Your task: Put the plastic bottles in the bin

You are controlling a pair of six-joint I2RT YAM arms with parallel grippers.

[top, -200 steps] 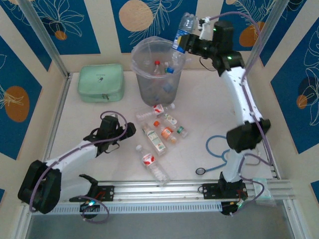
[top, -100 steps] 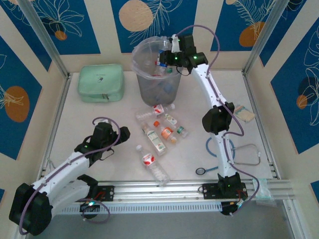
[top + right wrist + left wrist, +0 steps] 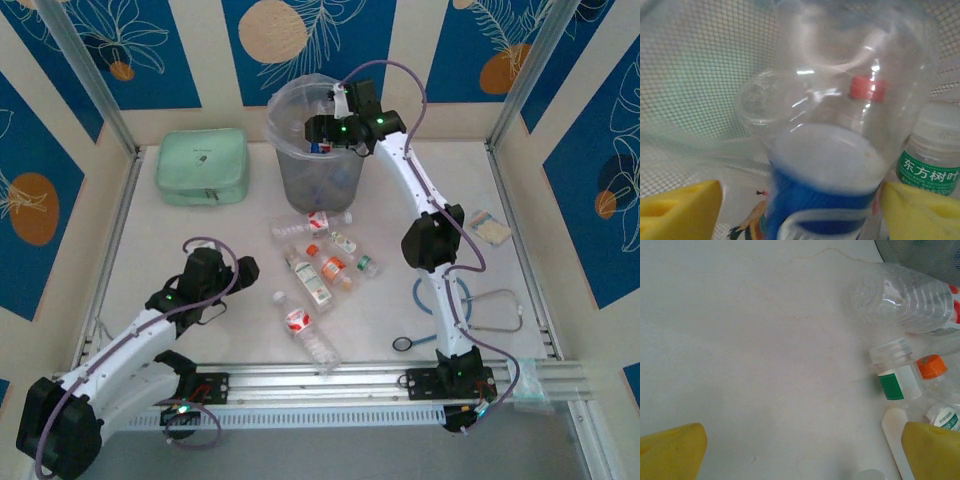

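**Right gripper at the bin, bottle between wide jaws**

On the top camera I have the right gripper point(image 3: 325, 128) reaching over the rim of the bin point(image 3: 285, 105), which stands at the far middle of the surface point(image 3: 180, 225). Its wrist camera looks down inside. A blue-labelled bottle point(image 3: 825, 195) hangs between the yellow fingertips point(image 3: 680, 207), blurred, with a clear gap between it and one of them. The jaws stand wide and, as far as I can see, they are not clamping it. Behind it, against the bin's meshed wall, lie a red-capped bottle point(image 3: 867, 87) and a green-labelled bottle point(image 3: 930, 170).

The left gripper point(image 3: 238, 268) hangs low over the near-left part of the surface, just left of the loose bottles point(image 3: 320, 270). On its wrist camera the jaws are spread wide, with bare surface between the fingertips. Ahead of it I see a clear ribbed bottle point(image 3: 905, 302), a bottle with a green band point(image 3: 895, 382) and an orange cap point(image 3: 931, 366).

The loose bottles lie on their sides between the bin and the near edge — one with a red label point(image 3: 318, 220) is just near of the bin, and the nearest bottle point(image 3: 310, 338) lies towards the rail. A mint-green case point(image 3: 202, 165) sits left of the bin, and a blue stethoscope point(image 3: 470, 310) lies near right, by the right arm.
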